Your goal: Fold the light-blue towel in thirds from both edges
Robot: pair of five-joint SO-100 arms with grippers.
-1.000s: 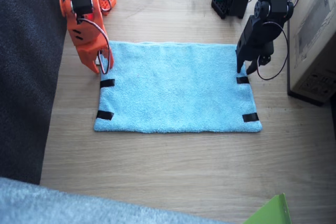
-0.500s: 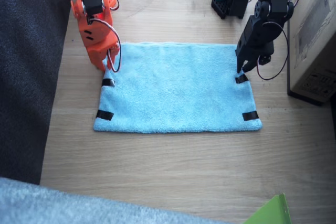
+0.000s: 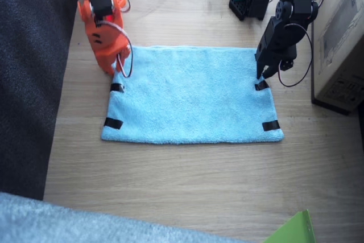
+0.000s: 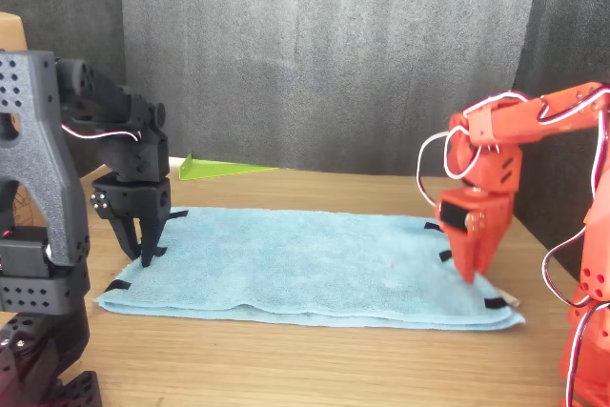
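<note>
Light-blue towel (image 3: 190,95) flat, grippers — left (image 3: 263,75), right (image 3: 114,72) — at edges

The right arm, orange, leans down with its wrist bent so the right gripper (image 3: 115,72) (image 4: 474,272) points straight down; whether its jaws are parted cannot be told. The left arm, black, reaches down likewise; the left gripper (image 3: 264,78) (image 4: 146,254) hangs vertical, jaws slightly apart, tips low beneath the wrist.
</note>
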